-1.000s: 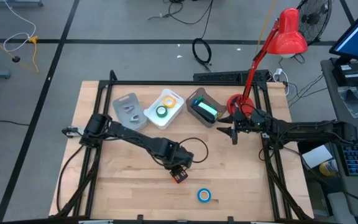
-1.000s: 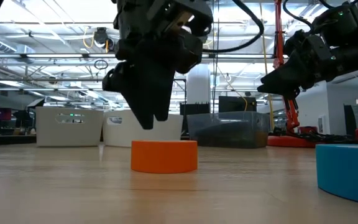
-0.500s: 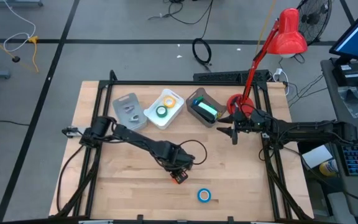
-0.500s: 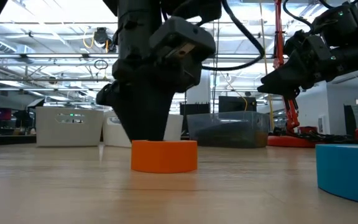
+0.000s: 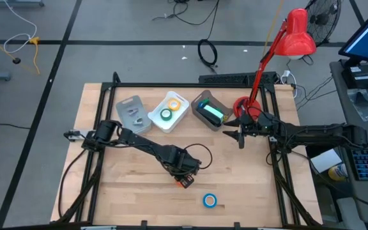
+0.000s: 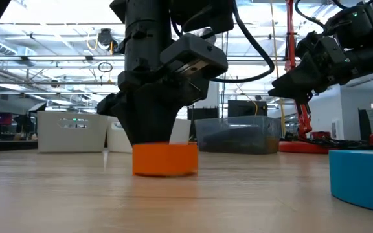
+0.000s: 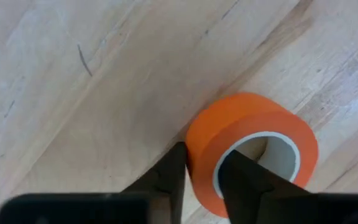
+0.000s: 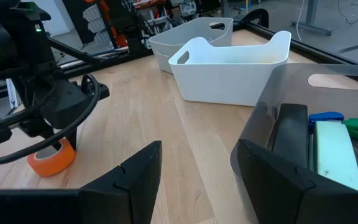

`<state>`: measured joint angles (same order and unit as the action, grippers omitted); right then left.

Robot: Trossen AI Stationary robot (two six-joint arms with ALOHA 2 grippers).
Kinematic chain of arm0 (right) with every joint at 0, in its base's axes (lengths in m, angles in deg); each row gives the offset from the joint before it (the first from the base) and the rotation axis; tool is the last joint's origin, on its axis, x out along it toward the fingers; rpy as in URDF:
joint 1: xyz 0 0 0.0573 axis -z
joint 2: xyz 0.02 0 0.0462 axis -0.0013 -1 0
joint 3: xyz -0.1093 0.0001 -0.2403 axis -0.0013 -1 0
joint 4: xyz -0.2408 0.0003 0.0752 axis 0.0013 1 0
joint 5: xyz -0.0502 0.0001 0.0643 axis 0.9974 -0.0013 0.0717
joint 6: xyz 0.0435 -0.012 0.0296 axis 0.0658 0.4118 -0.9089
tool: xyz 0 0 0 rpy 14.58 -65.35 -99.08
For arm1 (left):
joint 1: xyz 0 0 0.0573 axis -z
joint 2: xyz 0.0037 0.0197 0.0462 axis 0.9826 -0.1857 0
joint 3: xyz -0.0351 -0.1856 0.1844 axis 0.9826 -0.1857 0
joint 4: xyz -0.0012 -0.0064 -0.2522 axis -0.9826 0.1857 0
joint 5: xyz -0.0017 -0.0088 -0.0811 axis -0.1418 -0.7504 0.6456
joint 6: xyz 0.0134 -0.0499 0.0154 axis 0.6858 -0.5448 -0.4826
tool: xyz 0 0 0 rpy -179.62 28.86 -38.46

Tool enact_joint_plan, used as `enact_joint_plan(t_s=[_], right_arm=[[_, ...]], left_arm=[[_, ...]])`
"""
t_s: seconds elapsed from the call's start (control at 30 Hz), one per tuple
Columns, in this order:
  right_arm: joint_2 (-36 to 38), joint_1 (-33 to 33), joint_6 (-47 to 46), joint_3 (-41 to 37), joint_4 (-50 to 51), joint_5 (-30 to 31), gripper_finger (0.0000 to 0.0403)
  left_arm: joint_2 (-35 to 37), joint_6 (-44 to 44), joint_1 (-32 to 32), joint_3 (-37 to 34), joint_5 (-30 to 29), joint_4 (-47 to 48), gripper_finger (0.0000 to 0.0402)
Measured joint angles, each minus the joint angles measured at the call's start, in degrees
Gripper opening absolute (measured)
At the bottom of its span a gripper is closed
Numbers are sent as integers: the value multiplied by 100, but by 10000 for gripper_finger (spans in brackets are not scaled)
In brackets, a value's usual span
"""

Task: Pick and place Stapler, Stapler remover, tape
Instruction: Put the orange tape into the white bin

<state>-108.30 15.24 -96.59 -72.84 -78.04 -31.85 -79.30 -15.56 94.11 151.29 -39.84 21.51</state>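
The left tool [image 5: 183, 181] is down on the tabletop [image 5: 126, 191], near the front middle. Its two dark fingers [image 7: 166, 177] pinch the wall of the orange tape roll [image 7: 252, 152], one finger on the outside and one inside the pale hole. In the low view the roll [image 6: 165, 159] sits a bit tilted under the tool, with one edge just off the wood (only a tiny bit).

The right tool [image 5: 240, 135] hangs in the air at the right side of the tabletop, next to the dark bin [image 5: 209, 110]. Its fingers [image 8: 135, 171] are apart, and there is nothing between them.

The blue tape roll [image 5: 209, 200] lies flat near the front edge, a little way from the orange one. The yellow tape roll [image 5: 174, 102] and the green tape roll [image 5: 165, 114] are in the white bin [image 5: 179, 117] at the back. A grey bin [image 5: 124, 103] stands just to the left of the white one and holds a pale thing I cannot make out. The dark bin holds a green and white thing [image 5: 212, 112], which may be the stapler, but I cannot tell for sure.

A red lamp [image 5: 297, 33] stands at the back right corner.
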Motion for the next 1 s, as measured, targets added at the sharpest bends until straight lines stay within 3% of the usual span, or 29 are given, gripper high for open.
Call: enact_joint_plan(t_s=[0.13,0.43,0.8,1.0], right_arm=[[0,-2,0,1,-2,0,205],[0,-2,0,0,-6,0,203],[2,-4,0,2,-87,0,202],[0,-4,0,2,-92,0,205]], left_arm=[[0,39,-13,0,56,13,38],[587,212,-161,-15,39,40,38],[2634,537,-971,-4,-2339,483,38],[3300,1410,-1885,0,-2872,502,38]])
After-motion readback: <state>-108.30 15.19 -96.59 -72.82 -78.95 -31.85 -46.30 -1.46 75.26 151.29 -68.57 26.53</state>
